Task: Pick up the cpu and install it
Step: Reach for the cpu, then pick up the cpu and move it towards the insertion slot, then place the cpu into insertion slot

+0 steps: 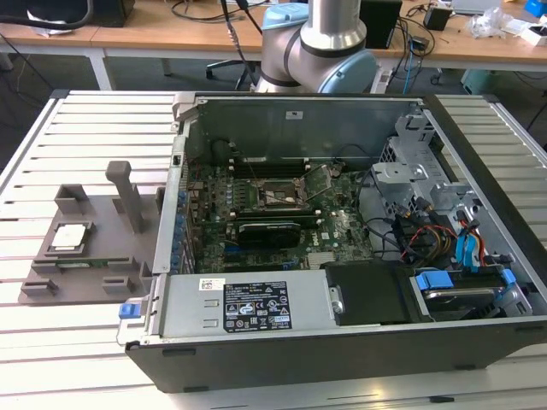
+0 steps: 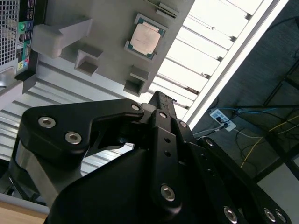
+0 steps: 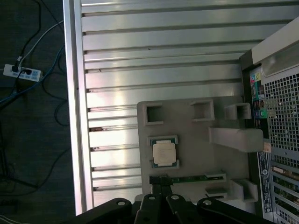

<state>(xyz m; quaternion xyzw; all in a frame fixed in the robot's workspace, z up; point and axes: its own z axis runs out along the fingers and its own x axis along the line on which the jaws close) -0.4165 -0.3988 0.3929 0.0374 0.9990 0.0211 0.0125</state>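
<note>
One cpu rests in grey tray on slatted metal table; tool closed, empty.

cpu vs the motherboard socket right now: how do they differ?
Colour: the cpu has a dull silver top; the socket is dark.
Place: the cpu sits on the grey tray outside the case, at the exterior view's left; the socket is on the motherboard inside the open case.
Shared: both are squarish and lie flat.

Beside open case: cpu in grey tray.
</note>
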